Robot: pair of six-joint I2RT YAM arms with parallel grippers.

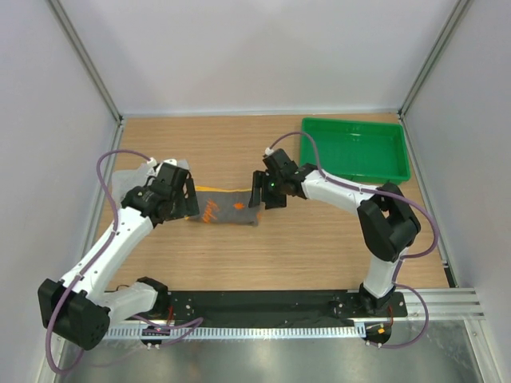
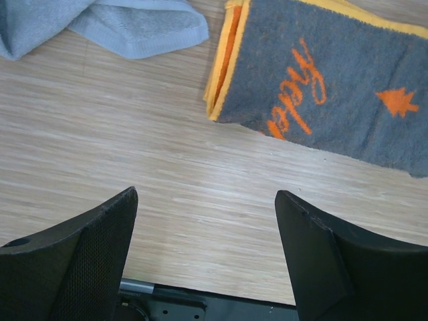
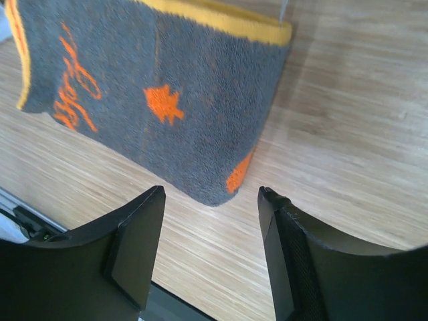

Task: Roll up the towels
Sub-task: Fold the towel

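Top external view gave me the orange-and-grey towel (image 1: 226, 207) lying folded into a flat strip on the wooden table (image 1: 319, 247), roughly mid-table between the two arms. Its dark grey face with orange prints was up and a yellow-orange edge ran along the far side. I saw the light grey towel (image 1: 128, 179) crumpled at the left, partly hidden under the left arm.

On the left wrist camera, I read the left gripper (image 2: 206, 197) as spread wide with nothing between its fingers. It hung over bare wood just short of the folded towel's left end, with the grey towel's corner (image 2: 134, 27) further ahead.

On the right wrist camera, the right gripper (image 3: 210, 194) was also parted, a little narrower, and held nothing. It sat at the towel's right end, whose lower corner showed just beyond the fingertips (image 3: 137, 234). I could not tell whether they touched the cloth.

Far right, the green tray (image 1: 351, 121) sat well apart from both towels.
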